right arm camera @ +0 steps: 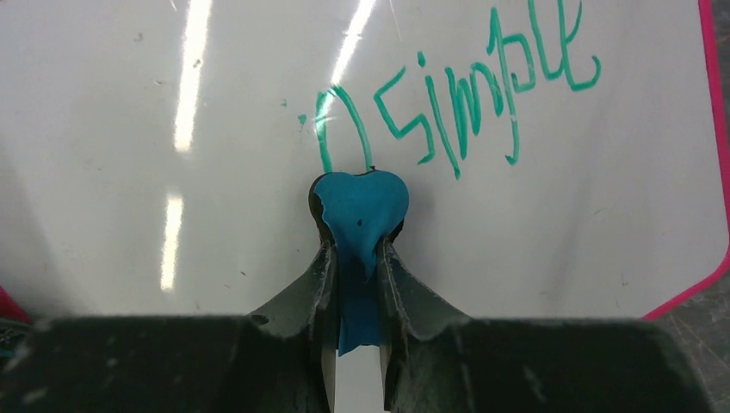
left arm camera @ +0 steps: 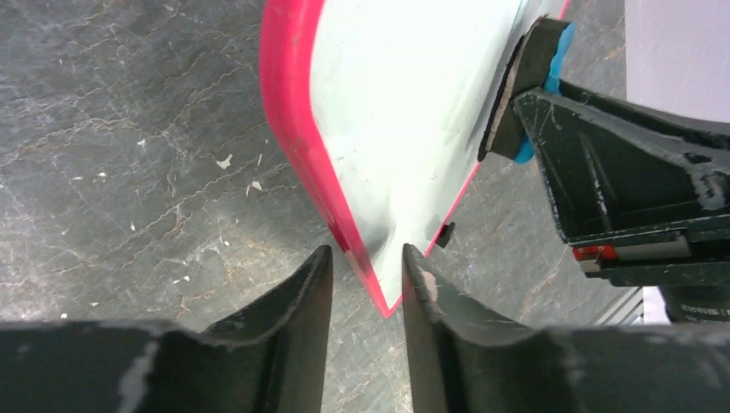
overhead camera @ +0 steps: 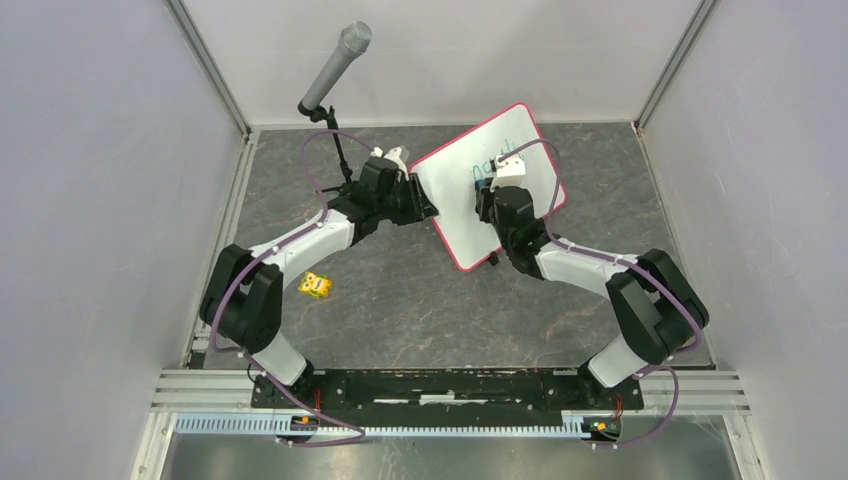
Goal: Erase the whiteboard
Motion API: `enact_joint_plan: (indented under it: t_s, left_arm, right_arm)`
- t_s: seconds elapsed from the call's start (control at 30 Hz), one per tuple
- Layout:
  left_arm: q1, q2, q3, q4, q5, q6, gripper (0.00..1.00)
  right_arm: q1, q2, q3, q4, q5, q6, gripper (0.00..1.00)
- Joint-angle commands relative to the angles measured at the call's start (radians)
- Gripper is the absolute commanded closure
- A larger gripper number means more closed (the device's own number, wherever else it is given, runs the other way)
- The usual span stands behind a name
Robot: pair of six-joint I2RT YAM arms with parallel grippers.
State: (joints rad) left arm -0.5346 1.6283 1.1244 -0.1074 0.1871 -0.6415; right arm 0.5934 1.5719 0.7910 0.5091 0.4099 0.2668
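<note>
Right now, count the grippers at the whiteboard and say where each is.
2. The left gripper is at the whiteboard's pink-framed left edge; the right gripper holds a blue eraser against its face, beside the green writing. None hidden.

Hiding part of the green writing (right arm camera: 441,116) behind the blue eraser (right arm camera: 360,206); cutting the whiteboard (left arm camera: 405,103) off at the top edge.

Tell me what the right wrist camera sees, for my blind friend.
The right end effector pinches a blue eraser against the whiteboard, just under green writing that looks like "simple". The board's pink-red frame shows at the right edge.
</note>
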Motion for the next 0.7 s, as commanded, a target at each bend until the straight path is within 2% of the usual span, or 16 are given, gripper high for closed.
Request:
enact_joint_plan:
  t_s: [0.0, 0.1, 0.17, 0.3, 0.4, 0.47, 0.57, 0.67]
  left_arm:
    - [0.014, -0.071, -0.017, 0.007, -0.007, 0.035, 0.52]
    - [0.060, -0.066, -0.049, 0.080, 0.060, -0.023, 0.39]
    - [0.095, -0.024, -0.062, 0.197, 0.178, -0.065, 0.30]
    - [0.099, 0.033, -0.040, 0.248, 0.254, -0.062, 0.29]
    - [0.099, 0.051, -0.037, 0.251, 0.237, -0.031, 0.35]
    - [0.099, 0.056, -0.033, 0.249, 0.222, -0.007, 0.43]
    - [0.099, 0.065, -0.025, 0.227, 0.201, 0.028, 0.62]
    - [0.099, 0.054, -0.031, 0.214, 0.159, 0.064, 0.73]
  right_arm:
    - [-0.006, -0.013, 0.109, -0.010, -0.025, -0.084, 0.78]
    - [-0.007, 0.021, 0.174, -0.006, -0.053, -0.100, 0.78]
    - [-0.007, 0.084, 0.255, -0.013, -0.116, -0.114, 0.78]
    - [-0.008, 0.144, 0.316, -0.031, -0.145, -0.117, 0.78]
    - [-0.012, 0.180, 0.344, -0.045, -0.146, -0.121, 0.78]
    - [-0.021, 0.197, 0.360, -0.059, -0.150, -0.116, 0.78]
    - [-0.035, 0.211, 0.357, -0.070, -0.154, -0.100, 0.78]
    - [-0.046, 0.206, 0.335, -0.073, -0.153, -0.087, 0.78]
